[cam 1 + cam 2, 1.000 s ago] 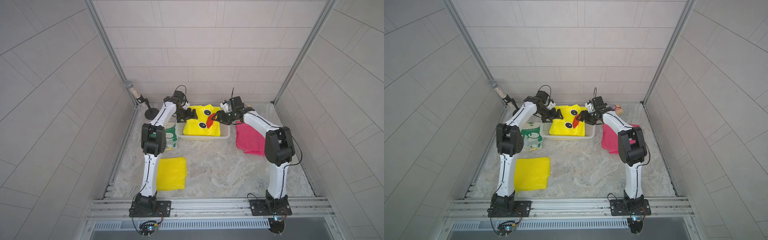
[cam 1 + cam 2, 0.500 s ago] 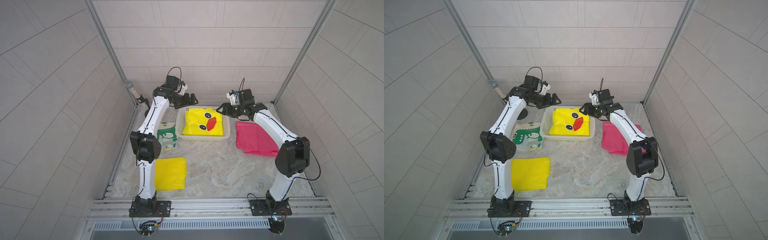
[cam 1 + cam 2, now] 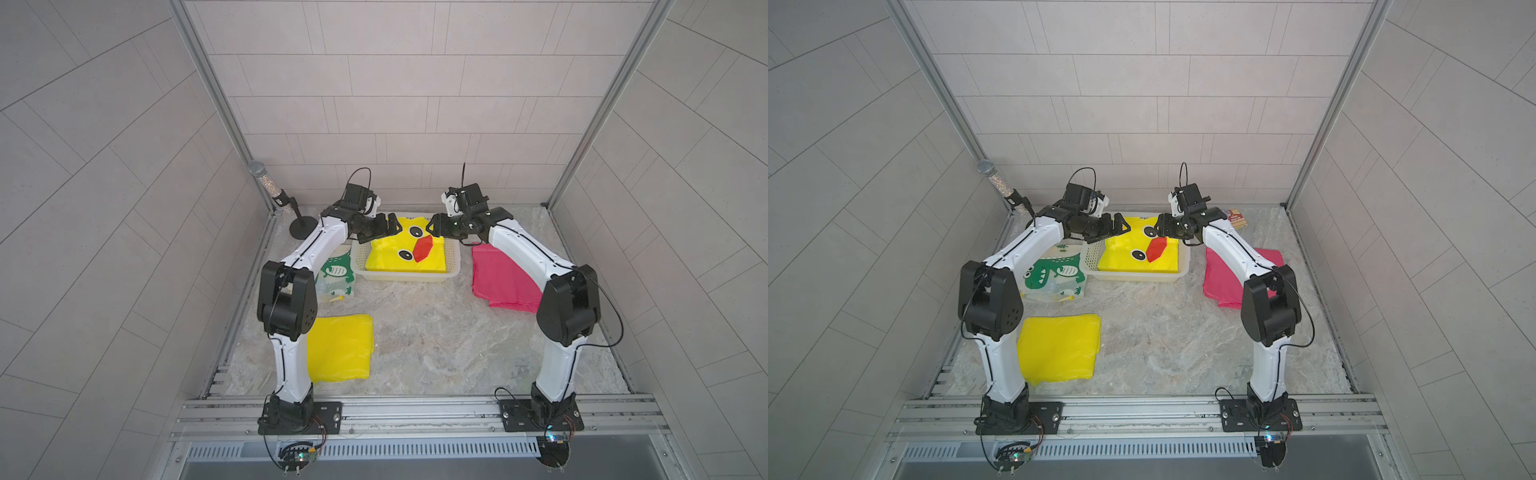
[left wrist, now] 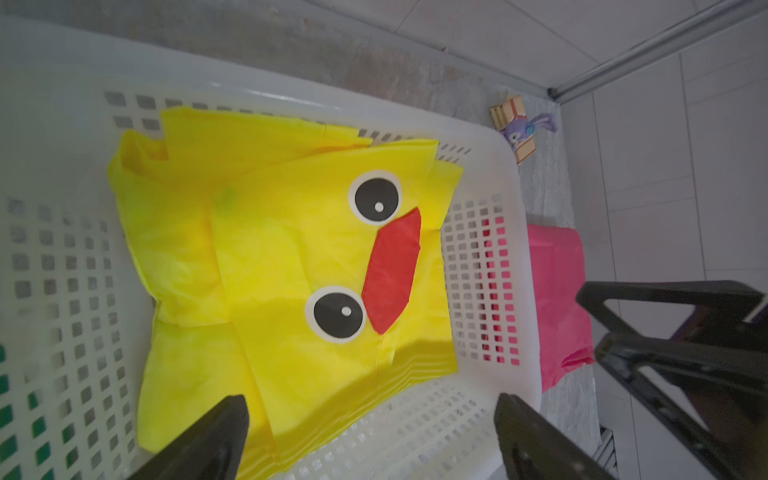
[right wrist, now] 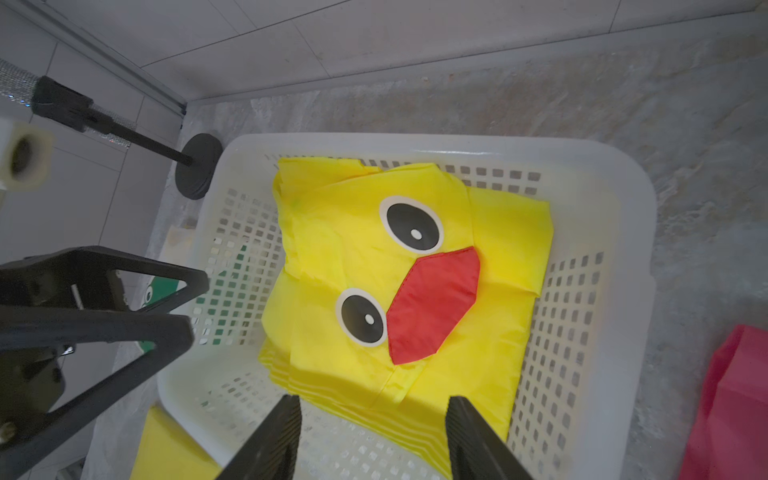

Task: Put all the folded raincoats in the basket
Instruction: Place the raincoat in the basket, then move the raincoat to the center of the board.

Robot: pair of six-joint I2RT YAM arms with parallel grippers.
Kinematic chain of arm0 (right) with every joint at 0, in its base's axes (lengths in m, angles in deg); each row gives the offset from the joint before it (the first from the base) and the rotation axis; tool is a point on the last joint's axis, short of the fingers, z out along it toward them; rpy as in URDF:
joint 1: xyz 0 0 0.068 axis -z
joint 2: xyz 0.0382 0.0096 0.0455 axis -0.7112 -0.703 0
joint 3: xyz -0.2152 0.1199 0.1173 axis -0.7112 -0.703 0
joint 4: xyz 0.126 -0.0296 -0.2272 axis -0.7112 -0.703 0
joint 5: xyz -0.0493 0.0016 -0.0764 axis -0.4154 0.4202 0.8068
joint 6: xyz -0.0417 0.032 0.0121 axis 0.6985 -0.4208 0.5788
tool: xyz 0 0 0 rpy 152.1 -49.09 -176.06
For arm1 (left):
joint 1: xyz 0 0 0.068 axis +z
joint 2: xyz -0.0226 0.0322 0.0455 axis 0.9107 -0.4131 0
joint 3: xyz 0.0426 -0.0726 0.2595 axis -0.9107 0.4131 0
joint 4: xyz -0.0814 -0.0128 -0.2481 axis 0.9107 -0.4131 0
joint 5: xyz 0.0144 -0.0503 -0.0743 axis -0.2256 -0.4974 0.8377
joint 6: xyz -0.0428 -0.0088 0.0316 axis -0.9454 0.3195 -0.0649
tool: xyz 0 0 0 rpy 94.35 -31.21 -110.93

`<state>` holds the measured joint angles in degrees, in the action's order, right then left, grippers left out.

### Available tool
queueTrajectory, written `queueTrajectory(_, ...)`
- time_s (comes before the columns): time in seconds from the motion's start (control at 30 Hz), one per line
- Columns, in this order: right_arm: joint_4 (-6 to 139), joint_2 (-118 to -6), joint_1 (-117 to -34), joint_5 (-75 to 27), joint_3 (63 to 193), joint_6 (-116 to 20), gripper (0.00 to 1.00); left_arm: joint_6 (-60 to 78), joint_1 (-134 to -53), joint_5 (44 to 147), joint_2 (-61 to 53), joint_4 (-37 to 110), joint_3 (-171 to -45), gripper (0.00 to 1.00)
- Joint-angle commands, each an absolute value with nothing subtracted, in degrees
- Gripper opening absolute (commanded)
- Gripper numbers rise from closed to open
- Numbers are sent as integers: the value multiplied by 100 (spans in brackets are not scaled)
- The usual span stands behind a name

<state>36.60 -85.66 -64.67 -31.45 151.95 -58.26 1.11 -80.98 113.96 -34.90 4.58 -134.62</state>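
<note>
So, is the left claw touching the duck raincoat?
Apart. The right wrist view shows bare basket mesh between the left gripper and the duck raincoat.

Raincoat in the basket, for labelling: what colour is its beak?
Red beak, clearest in the right wrist view.

Yellow raincoat (image 3: 390, 266) (duck-faced), white basket (image 3: 415, 277)

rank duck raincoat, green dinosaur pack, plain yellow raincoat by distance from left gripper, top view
1. duck raincoat, in the basket, right by the left gripper
2. green dinosaur pack, beside the basket
3. plain yellow raincoat, out front on the left
</note>
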Motion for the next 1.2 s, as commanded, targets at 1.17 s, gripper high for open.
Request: queueTrajectory(1.17, 4840, -7407, -6505, -3321, 14598, -6166, 61, -70, -8057, 11458, -3646, 90, -15565, 100)
